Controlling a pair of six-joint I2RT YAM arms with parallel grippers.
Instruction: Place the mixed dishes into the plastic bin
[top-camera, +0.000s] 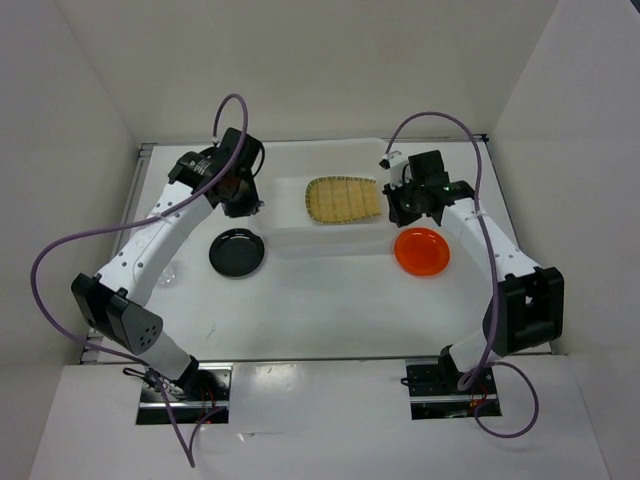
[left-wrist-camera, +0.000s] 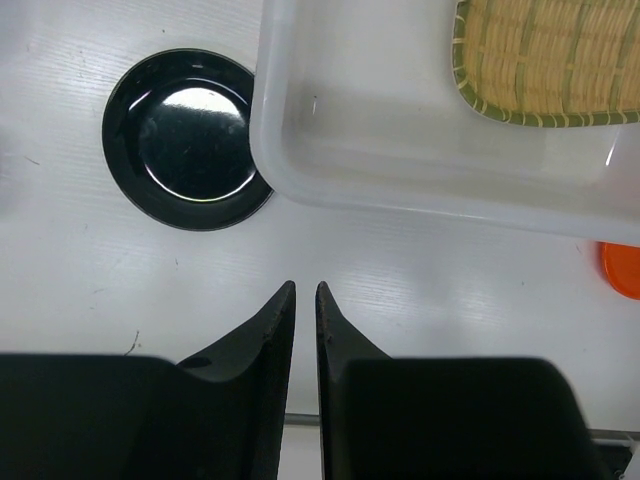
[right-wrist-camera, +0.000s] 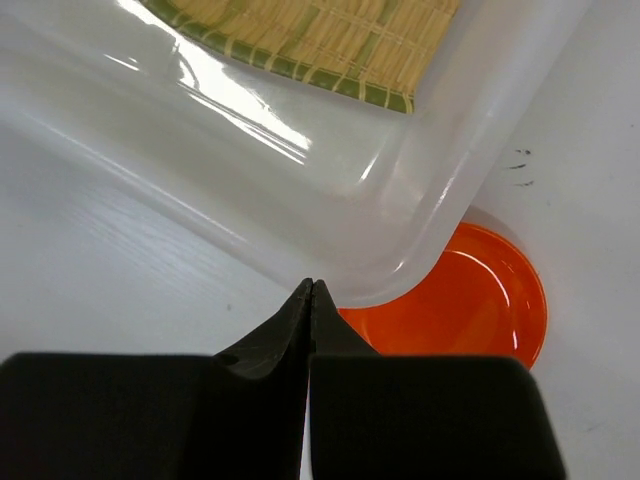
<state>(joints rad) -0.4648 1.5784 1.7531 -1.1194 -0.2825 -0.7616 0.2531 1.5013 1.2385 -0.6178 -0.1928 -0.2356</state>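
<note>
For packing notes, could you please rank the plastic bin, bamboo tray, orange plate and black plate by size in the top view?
1. plastic bin
2. bamboo tray
3. orange plate and black plate: these look alike

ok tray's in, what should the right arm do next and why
Probably open the right gripper and lower onto the orange plate: the jaws are shut and empty just beside it, and it lies on the table outside the plastic bin.
</note>
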